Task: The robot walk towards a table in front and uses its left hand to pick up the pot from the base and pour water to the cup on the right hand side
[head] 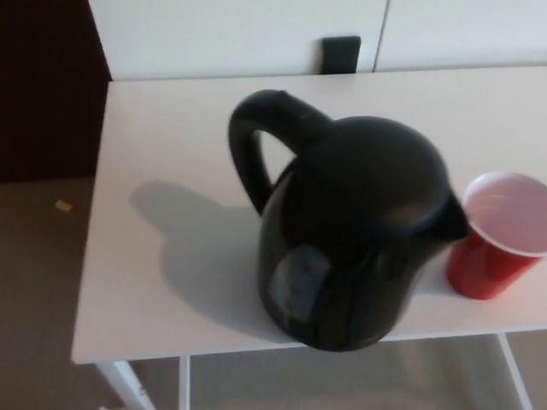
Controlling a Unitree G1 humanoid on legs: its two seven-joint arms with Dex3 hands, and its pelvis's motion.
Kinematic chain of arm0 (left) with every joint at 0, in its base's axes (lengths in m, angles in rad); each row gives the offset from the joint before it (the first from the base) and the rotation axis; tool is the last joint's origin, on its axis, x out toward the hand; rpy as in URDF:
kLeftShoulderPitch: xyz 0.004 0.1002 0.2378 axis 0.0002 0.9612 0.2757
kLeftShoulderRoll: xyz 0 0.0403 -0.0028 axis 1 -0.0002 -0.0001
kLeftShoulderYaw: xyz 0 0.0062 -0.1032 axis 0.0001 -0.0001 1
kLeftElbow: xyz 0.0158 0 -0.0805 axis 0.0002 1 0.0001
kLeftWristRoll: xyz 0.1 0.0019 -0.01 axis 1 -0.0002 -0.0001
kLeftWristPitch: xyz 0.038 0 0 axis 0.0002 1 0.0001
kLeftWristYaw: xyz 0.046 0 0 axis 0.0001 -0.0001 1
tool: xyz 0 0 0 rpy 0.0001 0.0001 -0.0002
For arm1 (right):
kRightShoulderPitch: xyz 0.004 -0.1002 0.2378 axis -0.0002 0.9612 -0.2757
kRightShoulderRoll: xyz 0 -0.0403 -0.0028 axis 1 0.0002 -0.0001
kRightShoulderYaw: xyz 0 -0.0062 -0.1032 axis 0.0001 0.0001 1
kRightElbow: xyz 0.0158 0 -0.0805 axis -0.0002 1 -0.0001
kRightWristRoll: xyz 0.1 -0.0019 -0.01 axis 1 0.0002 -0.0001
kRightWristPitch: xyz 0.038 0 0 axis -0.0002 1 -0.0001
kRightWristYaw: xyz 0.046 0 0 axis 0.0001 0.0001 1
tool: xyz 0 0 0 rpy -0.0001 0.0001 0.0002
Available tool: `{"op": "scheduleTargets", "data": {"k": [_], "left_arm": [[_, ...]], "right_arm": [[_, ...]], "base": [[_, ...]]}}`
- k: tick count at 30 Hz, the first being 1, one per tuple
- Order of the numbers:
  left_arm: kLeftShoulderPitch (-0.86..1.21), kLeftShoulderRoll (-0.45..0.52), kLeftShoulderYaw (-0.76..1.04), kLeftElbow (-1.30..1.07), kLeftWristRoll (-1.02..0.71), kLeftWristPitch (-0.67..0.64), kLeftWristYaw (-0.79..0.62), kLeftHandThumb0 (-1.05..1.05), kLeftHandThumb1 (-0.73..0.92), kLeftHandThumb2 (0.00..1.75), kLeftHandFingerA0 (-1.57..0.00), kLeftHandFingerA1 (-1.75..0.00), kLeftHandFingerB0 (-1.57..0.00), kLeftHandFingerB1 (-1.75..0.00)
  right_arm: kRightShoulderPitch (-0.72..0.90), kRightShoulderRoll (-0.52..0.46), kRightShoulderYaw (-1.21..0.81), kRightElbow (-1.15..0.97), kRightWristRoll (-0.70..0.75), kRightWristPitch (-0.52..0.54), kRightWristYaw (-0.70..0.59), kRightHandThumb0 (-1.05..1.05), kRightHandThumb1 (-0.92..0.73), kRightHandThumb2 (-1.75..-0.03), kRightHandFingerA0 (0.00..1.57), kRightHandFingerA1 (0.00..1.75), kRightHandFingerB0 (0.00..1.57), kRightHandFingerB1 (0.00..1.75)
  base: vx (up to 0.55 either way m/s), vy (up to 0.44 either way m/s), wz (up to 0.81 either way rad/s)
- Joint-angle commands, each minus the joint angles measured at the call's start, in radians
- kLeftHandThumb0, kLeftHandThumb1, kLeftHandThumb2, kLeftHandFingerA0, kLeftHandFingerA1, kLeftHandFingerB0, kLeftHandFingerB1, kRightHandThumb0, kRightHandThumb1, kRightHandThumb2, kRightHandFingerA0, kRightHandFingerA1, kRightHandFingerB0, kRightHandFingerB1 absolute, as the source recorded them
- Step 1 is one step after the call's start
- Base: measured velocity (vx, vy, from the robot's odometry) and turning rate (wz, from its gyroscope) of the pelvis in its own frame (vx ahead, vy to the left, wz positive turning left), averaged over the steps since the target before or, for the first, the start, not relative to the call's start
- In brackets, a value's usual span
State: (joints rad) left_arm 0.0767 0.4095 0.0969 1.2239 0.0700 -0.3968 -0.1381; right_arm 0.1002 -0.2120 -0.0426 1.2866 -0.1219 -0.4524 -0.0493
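A black plastic pot (355,235) stands beside a red plastic cup (496,248) on the white table (171,171); approach step, neither hand visible, fingers' state unknowable; next, the left hand must reach the handle.

No part of the robot's body showed in the head view: neither arm, neither black hand, no cable, screw or marking of its own was visible anywhere, from twelve o'clock round to six.

The red cup (500,248) was cut off by the right edge, its left side in view beside the black pot (355,235). The pot left its base in view. The white table (171,248) ran past the right edge.
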Motion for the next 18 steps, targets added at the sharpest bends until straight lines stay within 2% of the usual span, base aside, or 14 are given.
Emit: {"op": "scheduleTargets", "data": {"k": [1,4,5,6,7,8,10,11,18], "left_arm": [[0.006,0.011,0.005,0.006,-0.003,0.017,0.001,-0.09,0.35,0.48,-0.86,-0.49,-0.61,-0.44],[0.012,0.012,-0.001,0.000,0.003,0.019,0.007,-0.11,0.36,0.49,-0.84,-0.49,-0.61,-0.44],[0.002,0.014,0.009,0.000,-0.009,0.015,-0.006,-0.07,0.35,0.48,-0.85,-0.50,-0.61,-0.44],[0.000,0.015,0.013,0.001,-0.014,0.015,-0.013,-0.06,0.36,0.48,-0.85,-0.50,-0.61,-0.44],[0.003,0.016,0.013,0.001,-0.013,0.018,-0.014,-0.06,0.36,0.48,-0.85,-0.50,-0.61,-0.44],[-0.002,0.016,0.009,0.001,-0.006,0.025,-0.004,-0.09,0.35,0.48,-0.85,-0.49,-0.61,-0.43],[-0.009,0.020,0.008,-0.002,-0.003,0.029,0.002,-0.10,0.35,0.48,-0.86,-0.49,-0.62,-0.44],[-0.010,0.021,0.009,-0.004,-0.005,0.027,0.001,-0.09,0.35,0.48,-0.86,-0.50,-0.62,-0.44],[-0.024,0.026,0.014,0.001,-0.007,0.027,-0.001,-0.06,0.34,0.50,-0.84,-0.50,-0.63,-0.46]], "right_arm": [[0.008,-0.014,-0.002,-0.006,-0.002,0.000,0.001,-0.59,-0.51,-0.87,0.22,0.56,0.09,0.44],[0.014,-0.014,-0.005,-0.006,0.001,-0.004,0.007,-0.60,-0.51,-0.88,0.23,0.56,0.09,0.44],[-0.005,-0.012,-0.003,-0.004,-0.001,0.008,0.006,-0.57,-0.69,-0.63,0.30,0.51,0.15,0.32],[-0.012,-0.012,0.001,-0.004,-0.005,0.013,0.004,-0.56,-0.68,-0.60,0.28,0.51,0.15,0.32],[-0.010,-0.014,0.005,-0.003,-0.009,0.013,0.003,-0.56,-0.68,-0.60,0.28,0.51,0.15,0.32],[-0.010,-0.013,0.003,-0.008,-0.006,0.008,0.005,-0.58,-0.52,-0.88,0.21,0.55,0.07,0.44],[-0.018,-0.011,0.002,-0.013,-0.003,0.011,0.011,-0.58,-0.52,-0.87,0.20,0.54,0.09,0.44],[-0.023,-0.010,0.002,-0.012,-0.003,0.014,0.011,-0.54,-0.68,-0.60,0.26,0.48,0.15,0.32],[-0.046,-0.005,0.008,-0.007,-0.008,0.020,-0.004,-0.57,-0.69,-0.62,0.31,0.54,0.16,0.33]], "base": [[0.01,0.090,0.02],[0.05,0.010,0.12],[0.04,-0.042,0.07],[0.03,-0.068,0.06],[0.02,-0.096,0.08],[-0.10,-0.098,0.01],[-0.03,-0.094,0.02],[-0.03,-0.102,0.03],[-0.01,-0.025,0.00]]}}
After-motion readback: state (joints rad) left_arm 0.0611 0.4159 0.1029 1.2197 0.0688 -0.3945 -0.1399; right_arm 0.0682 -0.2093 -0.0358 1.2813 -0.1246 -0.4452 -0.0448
